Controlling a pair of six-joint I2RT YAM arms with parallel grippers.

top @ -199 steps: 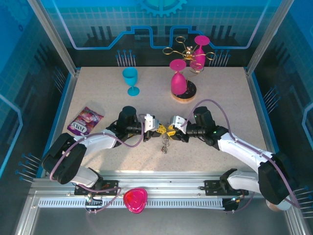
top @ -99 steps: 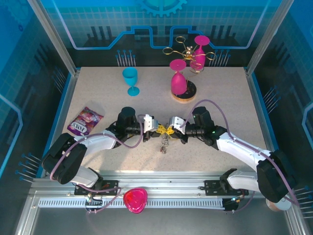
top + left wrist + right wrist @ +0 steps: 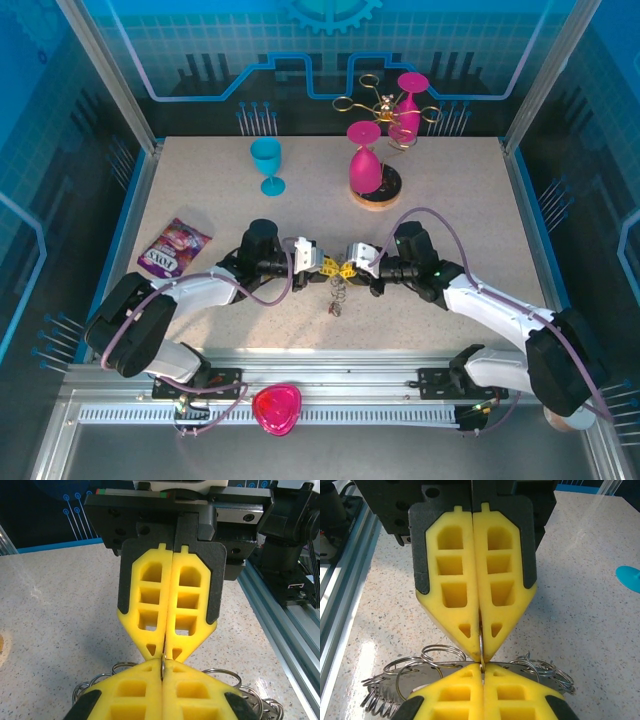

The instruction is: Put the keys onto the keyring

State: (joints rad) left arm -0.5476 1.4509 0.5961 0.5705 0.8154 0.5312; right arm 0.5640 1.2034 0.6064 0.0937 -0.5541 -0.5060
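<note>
From above, the left gripper [image 3: 322, 265] and right gripper [image 3: 352, 267] meet tip to tip mid-table, with the keyring [image 3: 336, 293] just near of them. Left wrist: both pairs of yellow, hollow-celled fingers [image 3: 150, 595] are pressed together on a thin metal sliver [image 3: 162, 663], loop or key unclear. Right wrist: the keyring is a flat grey plate fringed with springy wire loops [image 3: 440, 655]. Best to pull gently and evenly, lest the sliver slip.

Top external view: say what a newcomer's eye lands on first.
The left gripper and right gripper meet tip to tip mid-table, yellow fingers shut on the keyring, its loops dangling below. Two pink goblets stand inverted at the gold wire stand at the far edge.
</note>
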